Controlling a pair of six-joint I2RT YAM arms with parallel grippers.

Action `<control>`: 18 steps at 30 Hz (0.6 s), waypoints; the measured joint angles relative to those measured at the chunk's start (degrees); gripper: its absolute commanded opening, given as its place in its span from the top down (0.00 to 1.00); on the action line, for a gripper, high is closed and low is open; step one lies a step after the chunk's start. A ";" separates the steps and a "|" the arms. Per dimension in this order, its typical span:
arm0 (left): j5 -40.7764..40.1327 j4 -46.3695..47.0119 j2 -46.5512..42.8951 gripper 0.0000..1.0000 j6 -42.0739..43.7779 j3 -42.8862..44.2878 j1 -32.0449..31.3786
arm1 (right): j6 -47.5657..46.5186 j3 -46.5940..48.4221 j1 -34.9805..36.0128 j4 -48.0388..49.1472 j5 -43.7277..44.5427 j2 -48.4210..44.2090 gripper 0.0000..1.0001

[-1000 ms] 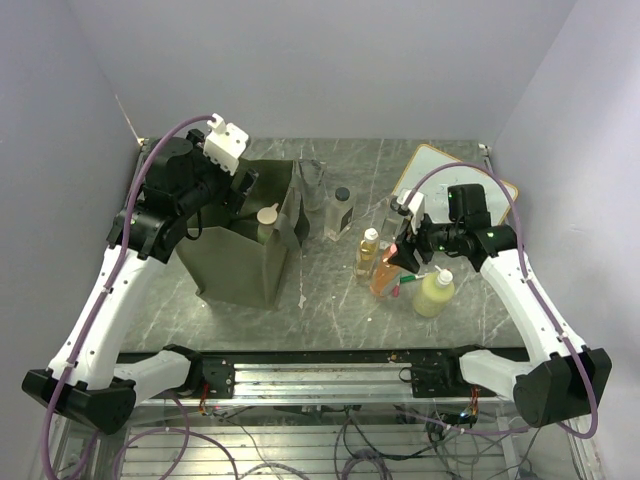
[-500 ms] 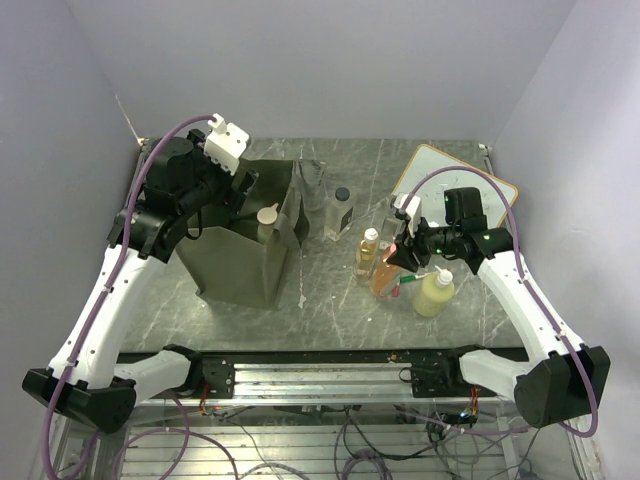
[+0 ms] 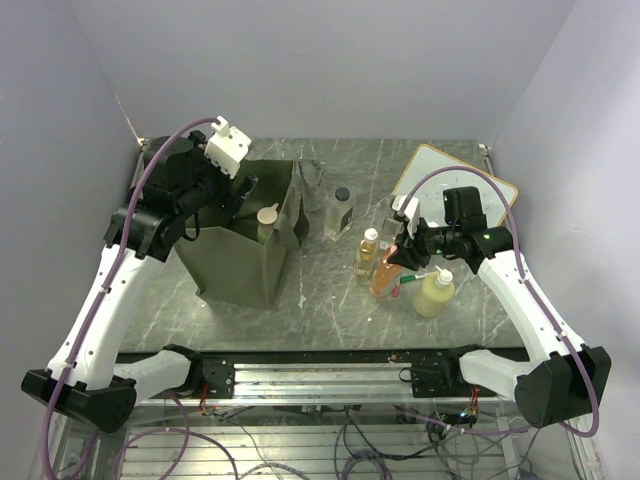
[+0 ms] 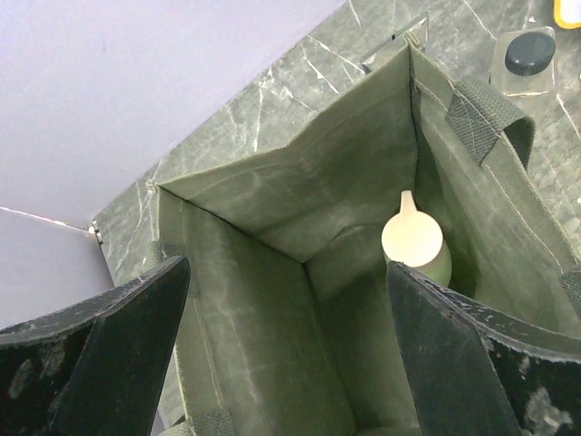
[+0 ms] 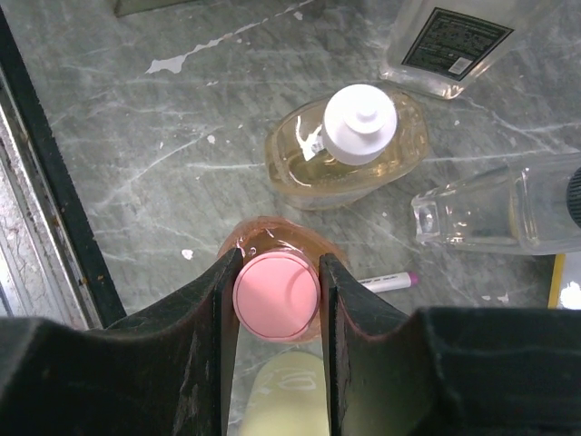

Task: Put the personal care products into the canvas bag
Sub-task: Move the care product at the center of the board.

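**1 in the bag, the orange one next**

You have barely started. 1 product, a pale bottle with a cream cap (image 4: 413,238), already stands inside the canvas bag (image 3: 235,265), against the wall on the side nearest the other products. The bag sits upright on the left half of the table (image 3: 330,310), mouth open. Your left gripper (image 4: 289,268) hovers over that mouth, spread wide and empty.

At least 5 more remain outside, clustered right of the bag. They include a clear bottle with a dark cap (image 3: 341,213), an amber bottle with a white cap (image 5: 349,150) and a yellow-green bottle (image 3: 434,293).

Your right gripper (image 5: 279,263) is clamped on the orange bottle (image 3: 384,278), its fingers (image 5: 222,300) pressed against both sides of the round pink cap. The bottle stands upright just beside the amber one, translucent and wider than its cap. It looks not yet lifted. The hold is on the cap alone, so I'd judge it could swing when raised.
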 measured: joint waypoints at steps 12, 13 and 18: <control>-2.40 -1.99 -0.13 0.01 0.90 0.94 0.00 | -4.39 2.12 3.96 -8.02 -3.04 0.00 1.00; -2.64 -2.21 -0.13 0.01 0.87 0.94 0.02 | -4.66 2.25 4.46 -8.37 -3.30 0.00 1.00; -2.36 -3.45 -0.13 0.01 0.98 0.94 1.22 | -5.55 3.26 9.38 -8.55 -4.50 0.72 1.00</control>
